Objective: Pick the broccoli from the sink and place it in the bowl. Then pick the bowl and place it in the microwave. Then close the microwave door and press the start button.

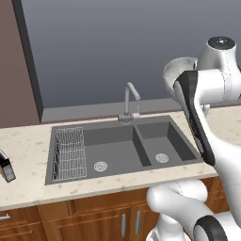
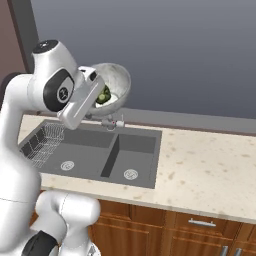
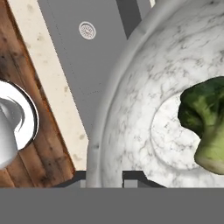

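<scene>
One end effector (image 3: 105, 177) is pinching the rigid stone bowl (image 3: 144, 100) by its rim, tilting it; the light broccoli (image 3: 205, 127) is risking a roll.

Kitchen, double-basin sink (image 1: 117, 141), chrome faucet (image 1: 129, 101), stone counter (image 2: 210, 165)

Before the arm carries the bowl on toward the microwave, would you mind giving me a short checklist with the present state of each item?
1. Broccoli is inside the bowl: ok, it lies on the bowl's floor in the hand view.
2. Bowl is off the counter: ok, held up in the air above the sink.
3. Gripper has the bowl's rim between its fingertips: ok, one tip sits on each side of the rim.
4. Bowl is level enough to keep the broccoli in: cannot tell; it looks tipped in the right base view.
5. Sink basins are free of leftovers: ok.
6. Microwave door is open: cannot tell.
</scene>
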